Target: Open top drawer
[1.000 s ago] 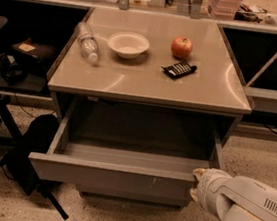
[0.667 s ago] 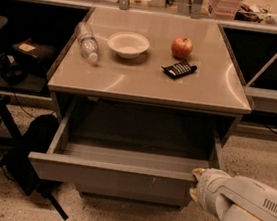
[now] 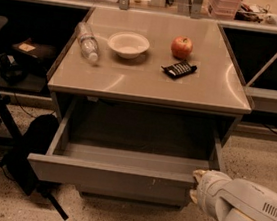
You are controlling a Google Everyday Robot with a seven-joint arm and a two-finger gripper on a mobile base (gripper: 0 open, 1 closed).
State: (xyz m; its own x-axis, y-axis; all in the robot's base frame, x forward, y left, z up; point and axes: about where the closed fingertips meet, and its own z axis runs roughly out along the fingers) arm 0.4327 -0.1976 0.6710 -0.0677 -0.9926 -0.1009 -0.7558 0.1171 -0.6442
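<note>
The top drawer (image 3: 112, 179) is a grey metal drawer pulled well out from under the tan tabletop. Its inside looks empty. Small pale scuffs mark its flat front right of centre. My gripper (image 3: 195, 186) is at the right end of the drawer front, at the end of my white arm (image 3: 247, 211) that comes in from the lower right. The fingertips are visible, closed on the drawer's corner.
On the tabletop (image 3: 201, 90) lie a plastic bottle (image 3: 88, 42), a white bowl (image 3: 129, 44), a red apple (image 3: 182, 47) and a dark snack bar (image 3: 179, 69). A black bag (image 3: 30, 149) and stand legs sit on the floor at left. Shelving flanks both sides.
</note>
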